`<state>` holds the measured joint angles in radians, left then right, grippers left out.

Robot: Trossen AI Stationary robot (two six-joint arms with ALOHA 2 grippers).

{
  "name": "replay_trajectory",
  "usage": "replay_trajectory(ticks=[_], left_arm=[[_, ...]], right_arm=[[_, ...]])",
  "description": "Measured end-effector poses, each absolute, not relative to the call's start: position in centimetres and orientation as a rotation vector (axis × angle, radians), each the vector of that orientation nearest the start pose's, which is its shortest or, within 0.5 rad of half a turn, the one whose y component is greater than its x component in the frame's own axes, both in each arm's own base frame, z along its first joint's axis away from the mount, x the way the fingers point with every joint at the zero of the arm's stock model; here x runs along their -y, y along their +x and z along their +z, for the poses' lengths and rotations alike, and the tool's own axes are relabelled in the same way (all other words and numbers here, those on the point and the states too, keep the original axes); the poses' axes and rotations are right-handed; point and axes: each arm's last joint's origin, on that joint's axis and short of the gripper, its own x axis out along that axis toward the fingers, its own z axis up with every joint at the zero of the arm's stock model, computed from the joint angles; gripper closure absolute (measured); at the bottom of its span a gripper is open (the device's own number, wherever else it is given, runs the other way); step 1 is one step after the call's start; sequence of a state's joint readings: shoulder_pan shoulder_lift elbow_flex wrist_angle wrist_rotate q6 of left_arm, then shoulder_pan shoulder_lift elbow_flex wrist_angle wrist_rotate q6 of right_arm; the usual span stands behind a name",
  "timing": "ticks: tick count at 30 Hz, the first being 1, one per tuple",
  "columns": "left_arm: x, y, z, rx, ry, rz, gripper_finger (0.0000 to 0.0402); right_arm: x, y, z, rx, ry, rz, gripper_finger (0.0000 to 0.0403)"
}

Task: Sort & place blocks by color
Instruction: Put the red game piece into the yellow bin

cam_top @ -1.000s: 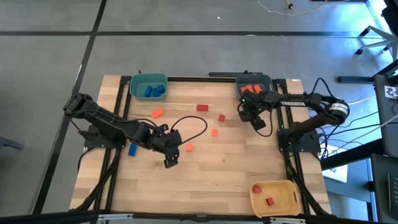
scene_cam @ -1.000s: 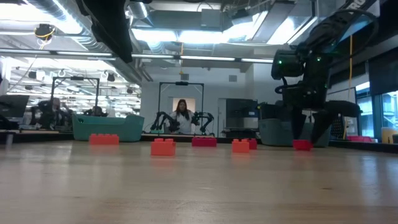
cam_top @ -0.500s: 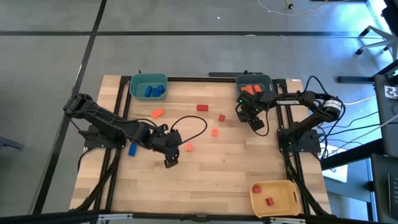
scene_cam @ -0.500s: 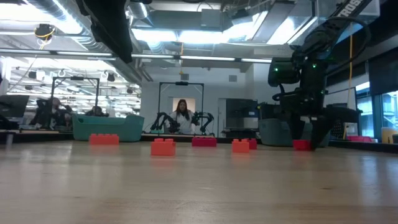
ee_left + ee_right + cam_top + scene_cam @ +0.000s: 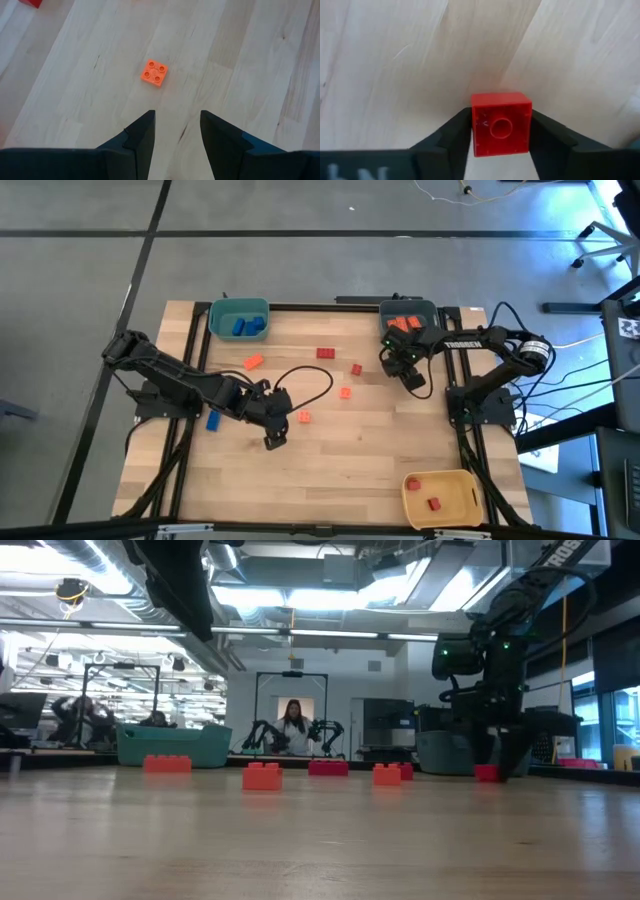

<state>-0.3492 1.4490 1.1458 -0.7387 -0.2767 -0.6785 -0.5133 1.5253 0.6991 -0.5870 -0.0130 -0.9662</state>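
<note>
The right gripper (image 5: 501, 131) holds a small red block (image 5: 500, 123) between its two fingers, near the far right of the table (image 5: 380, 460), beside the grey-blue bin (image 5: 407, 315). Only the tips pinch it, so it may slip and fall. The left gripper (image 5: 177, 131) waits with fingers apart and empty, near an orange block (image 5: 154, 73).

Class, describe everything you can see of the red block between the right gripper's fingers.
The red block is a small, square, glossy plastic brick. The face turned to the wrist camera is hollow with a round tube in its middle, so it looks tipped on its side. The right gripper has a dark finger pressed against each side. Pale wooden table lies behind it.
</note>
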Motion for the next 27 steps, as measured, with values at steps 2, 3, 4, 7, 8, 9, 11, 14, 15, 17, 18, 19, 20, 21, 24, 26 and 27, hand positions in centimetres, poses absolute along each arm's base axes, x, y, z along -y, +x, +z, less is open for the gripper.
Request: replay_trajectory(ticks=[2, 3, 4, 7, 8, 9, 11, 14, 15, 17, 18, 19, 20, 21, 24, 26, 27], left_arm=[[9.1, 27.3, 26.7, -0.957, -0.301, 0.268, 0.0253], [9.1, 27.3, 26.7, -0.956, -0.302, 0.268, 0.0253], [9.1, 27.3, 26.7, -0.957, -0.301, 0.268, 0.0253], [9.1, 27.3, 26.7, -0.957, -0.301, 0.268, 0.0253], [9.1, 27.3, 26.7, -0.957, -0.301, 0.267, 0.0253], [9.1, 27.3, 26.7, -0.957, -0.301, 0.268, 0.0253], [9.1, 27.3, 26.7, -0.957, -0.301, 0.268, 0.0253], [9.1, 27.3, 26.7, -0.957, -0.302, 0.267, 0.0253], [9.1, 27.3, 26.7, -0.957, -0.300, 0.267, 0.0253], [9.1, 27.3, 26.7, -0.957, -0.297, 0.265, 0.0253], [9.1, 27.3, 26.7, -0.958, -0.297, 0.265, 0.0253], [9.1, 27.3, 26.7, -0.957, -0.297, 0.265, 0.0253], [9.1, 27.3, 26.7, -0.957, -0.297, 0.265, 0.0253], [9.1, 27.3, 26.7, -0.958, -0.296, 0.265, 0.0253], [9.1, 27.3, 26.7, -0.958, -0.295, 0.264, 0.0253], [9.1, 27.3, 26.7, -0.958, -0.295, 0.264, 0.0253], [9.1, 27.3, 26.7, -0.958, -0.295, 0.264, 0.0253]], right_arm=[[11.4, 20.3, 13.2, -1.417, -0.414, 0.267, 0.0261], [11.4, 20.3, 13.2, -1.419, -0.401, 0.258, 0.0266], [11.4, 20.3, 13.2, -1.421, -0.383, 0.245, 0.0266], [11.4, 20.2, 13.2, -1.429, -0.328, 0.209, 0.0266], [11.3, 20.2, 13.2, -1.434, -0.308, 0.195, 0.0266], [11.3, 20.2, 13.2, -1.442, -0.285, 0.183, 0.0266], [11.2, 20.2, 13.5, -1.464, -0.230, 0.172, 0.0266], [10.6, 20.2, 14.2, -1.514, -0.121, 0.206, 0.0266], [10.6, 20.5, 14.7, -1.507, -0.097, 0.209, 0.0266], [10.5, 21.1, 15.7, -1.486, -0.073, 0.216, 0.0266], [10.3, 21.2, 16.1, -1.504, -0.053, 0.217, 0.0266], [10.2, 21.2, 16.4, -1.528, -0.032, 0.220, 0.0266], [10.0, 21.4, 16.8, -1.538, -0.019, 0.214, 0.0266], [9.9, 21.7, 17.4, -1.537, -0.017, 0.210, 0.0266], [9.0, 22.1, 18.7, -1.578, 0.020, 0.217, 0.0266], [8.3, 22.6, 19.6, -1.580, 0.053, 0.240, 0.0266], [7.9, 22.9, 20.1, -1.573, 0.064, 0.258, 0.0266]])
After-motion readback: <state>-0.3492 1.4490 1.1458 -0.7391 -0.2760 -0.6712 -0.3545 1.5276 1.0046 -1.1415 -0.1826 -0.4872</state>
